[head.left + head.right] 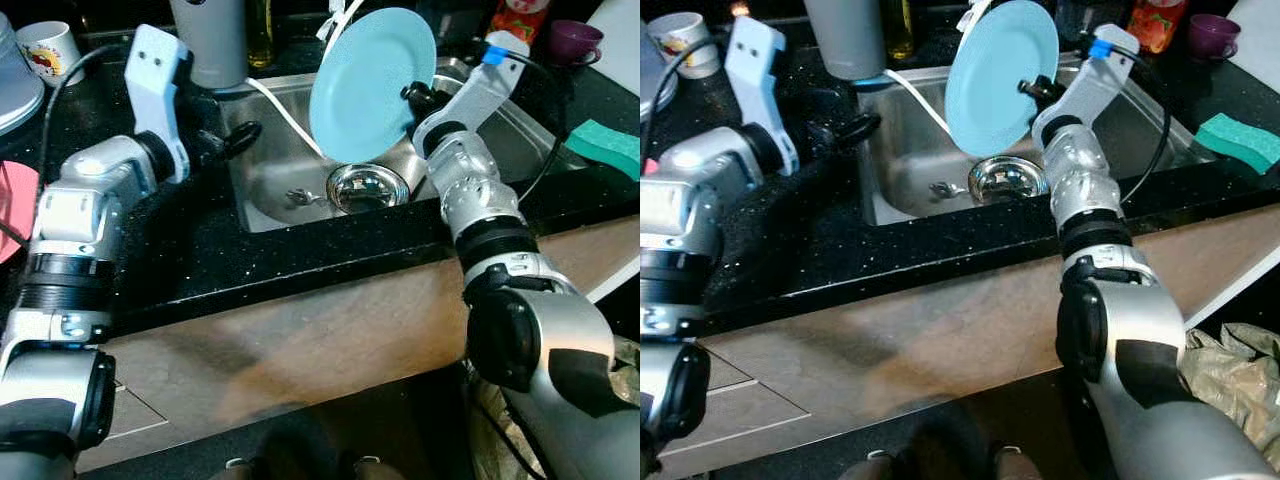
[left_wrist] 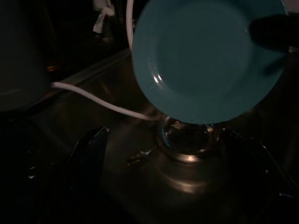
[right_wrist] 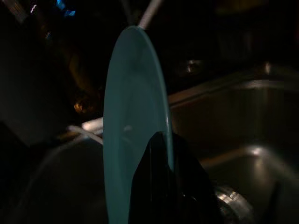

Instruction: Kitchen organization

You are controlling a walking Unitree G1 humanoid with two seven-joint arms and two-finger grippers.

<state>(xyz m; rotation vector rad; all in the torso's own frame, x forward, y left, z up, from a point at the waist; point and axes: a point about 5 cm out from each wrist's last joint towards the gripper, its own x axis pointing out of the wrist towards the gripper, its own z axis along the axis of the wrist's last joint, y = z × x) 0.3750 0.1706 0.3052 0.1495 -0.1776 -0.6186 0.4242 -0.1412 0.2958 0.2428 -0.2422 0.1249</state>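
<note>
my right gripper (image 1: pixel 412 95) has its jaws clamped on the blue plate (image 1: pixel 368 85) rim, held upright over the sink (image 1: pixel 270 180) drain. left gripper (image 1: pixel 235 138) at sink's left edge w/ fingertips in view; jaws open, empty.

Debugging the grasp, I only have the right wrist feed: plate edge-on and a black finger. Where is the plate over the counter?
Observer: The plate hangs tilted above the sink, held at its rim by the right gripper.
Operator: Anything below it?
Observer: The metal drain strainer lies under the plate's lower edge.
Operator: Left arm?
Observer: The left gripper sits at the sink's left rim, holding nothing.
Operator: Clutter nearby?
Observer: A green sponge lies on the counter right of the sink.
</note>
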